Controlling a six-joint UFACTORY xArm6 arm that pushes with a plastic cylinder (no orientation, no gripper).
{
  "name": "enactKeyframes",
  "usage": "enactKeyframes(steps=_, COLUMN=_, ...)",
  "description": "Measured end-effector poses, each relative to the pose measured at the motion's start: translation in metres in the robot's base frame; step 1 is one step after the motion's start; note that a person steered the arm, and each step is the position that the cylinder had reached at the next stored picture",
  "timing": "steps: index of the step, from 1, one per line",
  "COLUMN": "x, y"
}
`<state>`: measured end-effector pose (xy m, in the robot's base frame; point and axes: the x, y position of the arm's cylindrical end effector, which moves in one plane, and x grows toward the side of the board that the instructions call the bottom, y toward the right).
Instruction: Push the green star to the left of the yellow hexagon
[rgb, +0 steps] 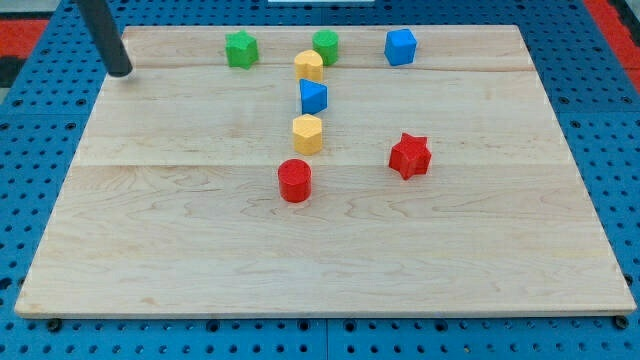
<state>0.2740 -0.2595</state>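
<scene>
my tip (120, 72) sits at the board's top-left corner, well apart from every block. it's a bare rod, no hand to spread or pinch, touching nothing.

green star (240, 49) lies near the top edge, to the view's right of my tip. two yellow blocks differ in shape: one (309, 66) just beside the green cylinder (325, 46), one lower (307, 133) below the blue block (313, 97). the hexagon meant is the lower one.

plan, as i judge it: come round above the star, push down the view, straight through its centre so it doesn't spin off. stop level with the yellow, still to its left. keep clear of the red cylinder (294, 181).
</scene>
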Motion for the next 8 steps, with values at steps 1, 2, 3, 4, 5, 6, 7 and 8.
enactKeyframes(steps=1, x=-0.041, y=0.008)
enactKeyframes(steps=2, x=-0.082, y=0.030)
enactKeyframes(steps=3, x=-0.082, y=0.066)
enactKeyframes(steps=4, x=-0.052, y=0.127)
enactKeyframes(steps=5, x=-0.018, y=0.140)
enactKeyframes(steps=6, x=-0.026, y=0.135)
enactKeyframes(steps=7, x=-0.071, y=0.160)
enactKeyframes(steps=8, x=-0.055, y=0.171)
